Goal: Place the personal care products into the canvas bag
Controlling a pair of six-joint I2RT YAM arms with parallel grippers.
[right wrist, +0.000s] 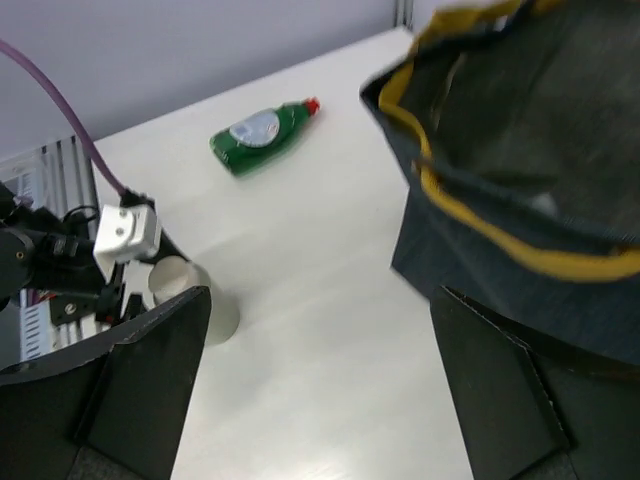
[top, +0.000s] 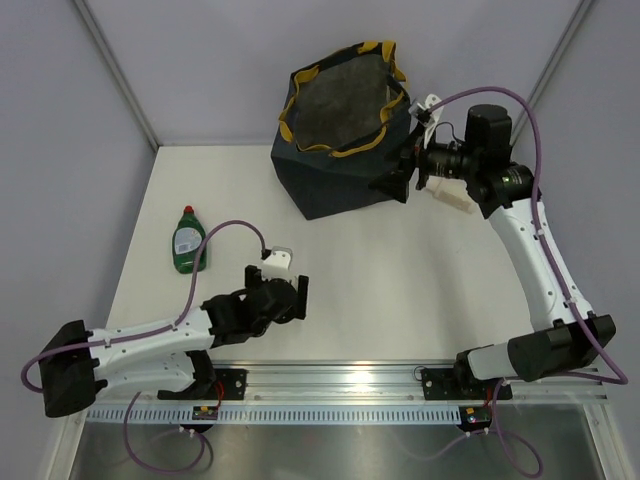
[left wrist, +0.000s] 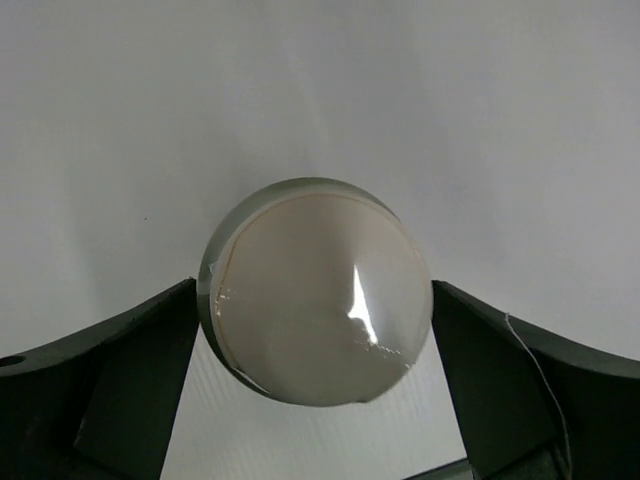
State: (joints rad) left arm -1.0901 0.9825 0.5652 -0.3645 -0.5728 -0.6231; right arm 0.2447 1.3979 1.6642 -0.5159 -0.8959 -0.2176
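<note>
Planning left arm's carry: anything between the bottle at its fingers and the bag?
Nothing visible. Bare table separates the cream bottle from the canvas bag; the green bottle lies off left, the right gripper beside the bag's right wall.

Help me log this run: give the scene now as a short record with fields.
bag: upright, mouth open, at the far side of the table
left claw: open, closing on cream bottle, a finger at each side
cream bottle: upright, round end facing the left wrist camera
right claw: open, empty, beside the bag's right side
green bottle: lying on the table at left, apart from both arms
</note>
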